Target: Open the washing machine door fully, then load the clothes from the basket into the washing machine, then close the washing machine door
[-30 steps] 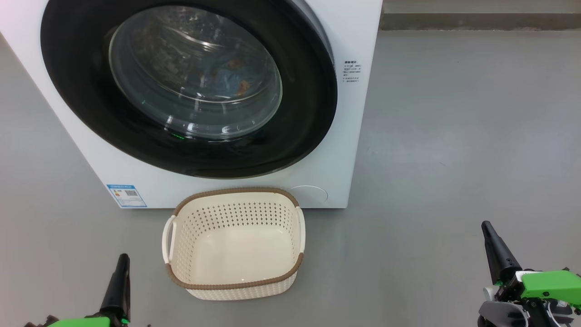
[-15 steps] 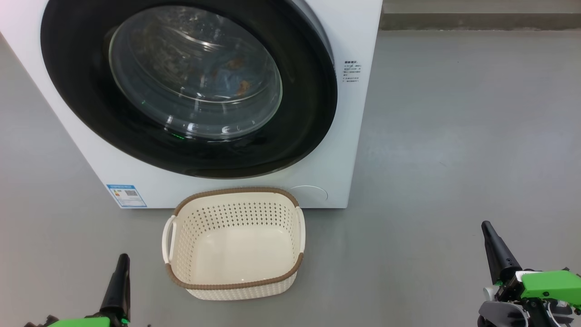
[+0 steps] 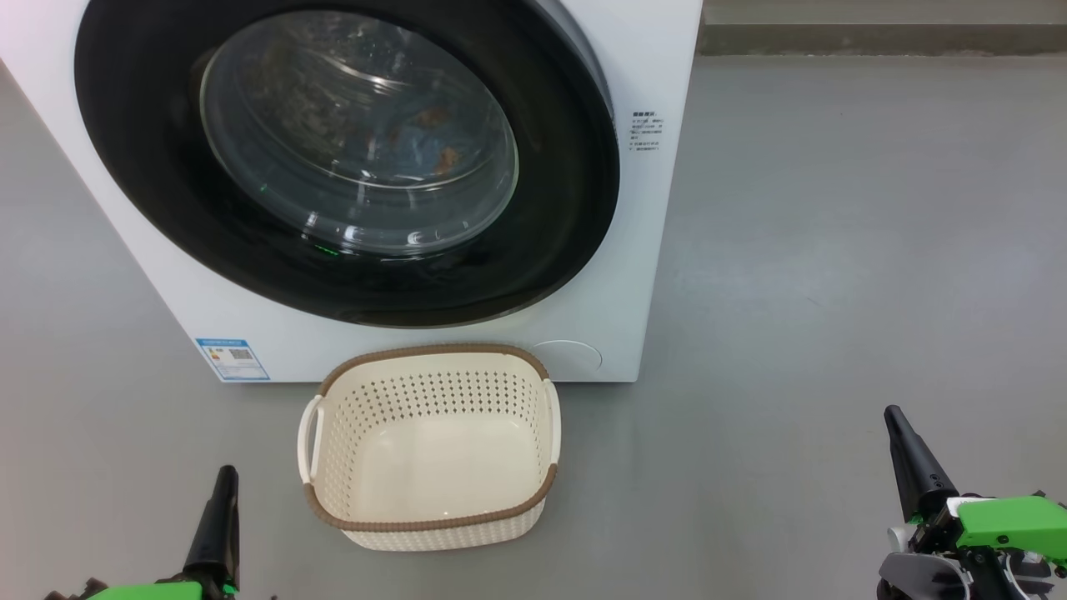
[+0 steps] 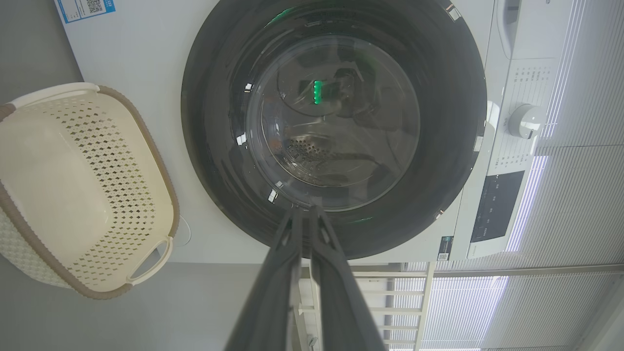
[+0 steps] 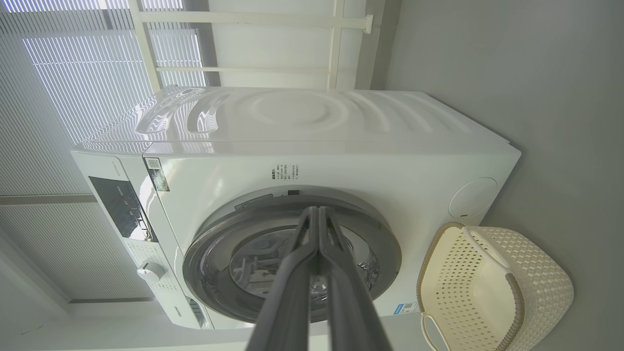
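The washing machine [image 3: 650, 250] stands ahead with its door [image 3: 567, 208] flat against the front, shut. Through the glass bowl I see the clothes [image 3: 421, 137] inside the drum, blue cloth with orange prints among them. The basket [image 3: 433, 525] sits on the floor right before the machine, holding nothing. My left gripper [image 3: 225, 475] is at the lower left, fingers pressed together, short of the basket. My right gripper [image 3: 894, 414] is at the lower right, also shut and holding nothing. In the wrist views the left gripper [image 4: 306, 209] and right gripper [image 5: 318, 209] point at the door [image 4: 219, 122], well back from it.
Bare grey floor [image 3: 834, 250] spreads to the right of the machine, ending at a low step [image 3: 875, 37] at the back. The control panel with a knob [image 4: 524, 122] runs along the machine's top front. White blinds [image 5: 73, 73] hang behind the machine.
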Robot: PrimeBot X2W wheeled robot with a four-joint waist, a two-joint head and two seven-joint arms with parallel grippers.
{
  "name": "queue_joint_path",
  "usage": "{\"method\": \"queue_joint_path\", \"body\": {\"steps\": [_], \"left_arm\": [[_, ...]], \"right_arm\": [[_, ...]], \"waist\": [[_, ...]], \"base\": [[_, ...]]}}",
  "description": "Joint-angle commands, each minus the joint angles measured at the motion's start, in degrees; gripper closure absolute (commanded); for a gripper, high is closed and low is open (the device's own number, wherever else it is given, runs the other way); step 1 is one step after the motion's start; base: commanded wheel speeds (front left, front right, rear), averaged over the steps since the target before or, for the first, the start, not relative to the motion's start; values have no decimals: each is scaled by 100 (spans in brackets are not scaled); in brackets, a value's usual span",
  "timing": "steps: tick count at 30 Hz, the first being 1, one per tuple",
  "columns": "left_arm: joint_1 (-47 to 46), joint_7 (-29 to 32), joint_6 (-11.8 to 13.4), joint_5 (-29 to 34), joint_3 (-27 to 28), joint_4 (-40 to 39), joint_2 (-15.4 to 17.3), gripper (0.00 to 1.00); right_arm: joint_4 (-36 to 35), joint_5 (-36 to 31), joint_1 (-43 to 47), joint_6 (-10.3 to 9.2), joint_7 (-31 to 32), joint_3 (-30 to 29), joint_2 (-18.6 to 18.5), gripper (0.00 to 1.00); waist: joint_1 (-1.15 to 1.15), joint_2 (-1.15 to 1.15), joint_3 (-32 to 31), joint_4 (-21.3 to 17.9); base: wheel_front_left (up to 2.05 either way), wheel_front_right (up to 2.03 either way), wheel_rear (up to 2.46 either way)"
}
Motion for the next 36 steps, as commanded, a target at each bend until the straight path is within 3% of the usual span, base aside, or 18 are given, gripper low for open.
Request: {"method": "queue_joint_path", "body": {"steps": [1,36], "left_arm": [[-248,35,2,-47,193,-181,50,100],[-248,35,2,-48,193,-181,50,100]], "right_arm": [[-160,-13,-300,11,41,107,-59,100],[-159,-16,-300,11,44,104,-57,100]], "waist": [[0,0,0,0],[0,0,0,0]], "base": [[0,0,0],[0,0,0]]}}
